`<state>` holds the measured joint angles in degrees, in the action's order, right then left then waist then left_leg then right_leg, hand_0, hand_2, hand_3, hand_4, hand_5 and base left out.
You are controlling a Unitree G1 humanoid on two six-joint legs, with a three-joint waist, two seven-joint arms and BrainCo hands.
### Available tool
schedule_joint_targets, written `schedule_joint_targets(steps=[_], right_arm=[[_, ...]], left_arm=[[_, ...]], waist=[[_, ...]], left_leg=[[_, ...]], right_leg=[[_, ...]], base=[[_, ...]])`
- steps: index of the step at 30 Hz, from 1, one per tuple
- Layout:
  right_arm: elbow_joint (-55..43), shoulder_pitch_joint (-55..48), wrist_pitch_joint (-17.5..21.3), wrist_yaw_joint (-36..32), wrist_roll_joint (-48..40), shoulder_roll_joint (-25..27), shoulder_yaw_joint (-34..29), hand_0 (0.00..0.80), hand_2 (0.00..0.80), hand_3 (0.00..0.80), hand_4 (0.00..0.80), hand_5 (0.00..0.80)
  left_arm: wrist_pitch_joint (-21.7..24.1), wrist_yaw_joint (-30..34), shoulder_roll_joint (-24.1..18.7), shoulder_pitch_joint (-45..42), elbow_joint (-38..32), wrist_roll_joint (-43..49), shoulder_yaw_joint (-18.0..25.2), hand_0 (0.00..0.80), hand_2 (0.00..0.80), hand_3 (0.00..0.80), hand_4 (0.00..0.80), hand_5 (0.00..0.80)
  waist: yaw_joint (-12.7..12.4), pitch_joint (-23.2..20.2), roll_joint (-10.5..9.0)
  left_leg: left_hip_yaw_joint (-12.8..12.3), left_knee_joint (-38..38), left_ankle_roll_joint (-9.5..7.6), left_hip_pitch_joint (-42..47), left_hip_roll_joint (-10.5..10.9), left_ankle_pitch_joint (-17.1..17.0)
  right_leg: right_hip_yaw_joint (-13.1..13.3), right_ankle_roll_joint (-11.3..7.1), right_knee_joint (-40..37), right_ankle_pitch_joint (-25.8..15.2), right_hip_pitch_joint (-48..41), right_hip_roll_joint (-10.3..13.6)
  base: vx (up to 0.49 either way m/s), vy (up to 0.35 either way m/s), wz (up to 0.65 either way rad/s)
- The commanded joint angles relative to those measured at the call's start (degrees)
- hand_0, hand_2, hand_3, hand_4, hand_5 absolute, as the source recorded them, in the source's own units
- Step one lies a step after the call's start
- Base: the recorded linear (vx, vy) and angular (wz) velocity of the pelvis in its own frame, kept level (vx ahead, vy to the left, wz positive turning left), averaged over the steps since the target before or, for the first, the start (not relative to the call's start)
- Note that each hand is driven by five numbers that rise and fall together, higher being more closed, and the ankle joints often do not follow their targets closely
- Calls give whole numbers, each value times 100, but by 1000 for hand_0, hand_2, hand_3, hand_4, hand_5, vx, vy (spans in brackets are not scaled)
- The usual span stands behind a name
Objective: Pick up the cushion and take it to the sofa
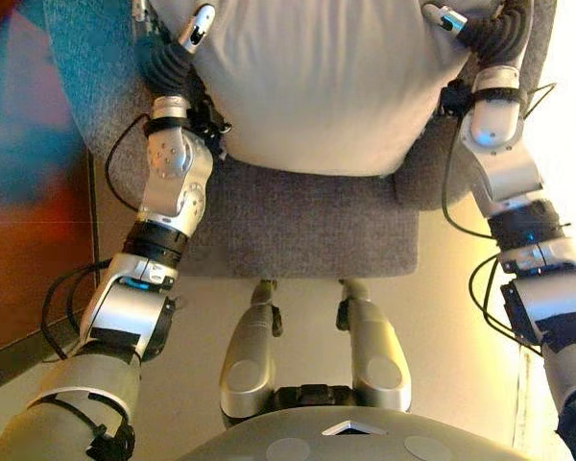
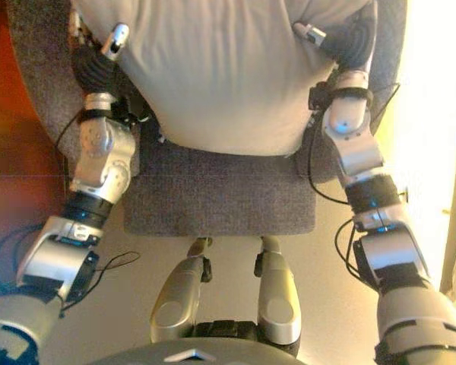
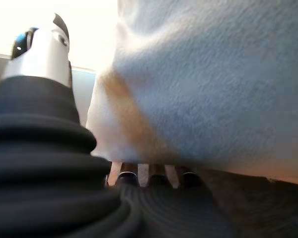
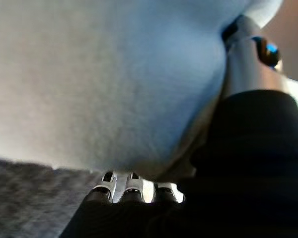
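Note:
A large pale grey cushion (image 1: pixel 317 77) is held between my two hands over the seat of a grey upholstered chair (image 1: pixel 307 226). My left hand (image 1: pixel 168 60) presses against the cushion's left edge, with its thumb on top and its fingers (image 3: pixel 154 178) open. My right hand (image 1: pixel 488 34) presses against the right edge the same way, with its fingers (image 4: pixel 131 186) open and its thumb (image 4: pixel 248 54) against its side. The cushion's lower edge hangs just over the seat, and its top runs out of view.
The grey seat's front edge (image 1: pixel 307 271) is close before me. A reddish-brown wooden surface (image 1: pixel 29 240) stands at the left. Pale floor (image 1: pixel 442 336) lies below and to the right of the seat.

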<state>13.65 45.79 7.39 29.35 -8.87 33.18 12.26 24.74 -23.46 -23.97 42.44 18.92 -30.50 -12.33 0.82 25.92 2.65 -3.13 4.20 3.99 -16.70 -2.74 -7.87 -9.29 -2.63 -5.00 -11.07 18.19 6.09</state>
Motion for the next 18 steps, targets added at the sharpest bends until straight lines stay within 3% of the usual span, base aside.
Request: schedule_joint_targets(steps=[1, 11, 18], right_arm=[[-1103, 22, 1014, 267, 918, 39, -423, 0, 0, 0, 0, 0], [-1130, -98, 1264, 761, 1315, 517, -796, 0, 0, 0, 0, 0], [-1202, -242, 1302, 608, 1229, 571, -854, 0, 0, 0, 0, 0]], left_arm=[[1025, -253, -204, -104, -963, 745, 356, 0, 0, 0, 0, 0], [1199, -453, -541, -449, -1235, 613, 636, 0, 0, 0, 0, 0], [1143, -248, -573, -641, -1349, 588, 622, 0, 0, 0, 0, 0]], waist=[[-77, -510, -210], [-114, -732, -166], [-134, -784, -152]], left_leg=[[20, -655, -111, -153, 273, 872], [9, -582, -100, 20, 270, 853], [21, -592, -111, 81, 277, 867]], right_leg=[[130, -491, 742, 813, 259, 331], [38, -514, 672, 809, 60, 374], [-5, -512, 677, 804, 0, 392]], base=[[48, 25, 3], [24, 29, 4], [3, 5, 0]])
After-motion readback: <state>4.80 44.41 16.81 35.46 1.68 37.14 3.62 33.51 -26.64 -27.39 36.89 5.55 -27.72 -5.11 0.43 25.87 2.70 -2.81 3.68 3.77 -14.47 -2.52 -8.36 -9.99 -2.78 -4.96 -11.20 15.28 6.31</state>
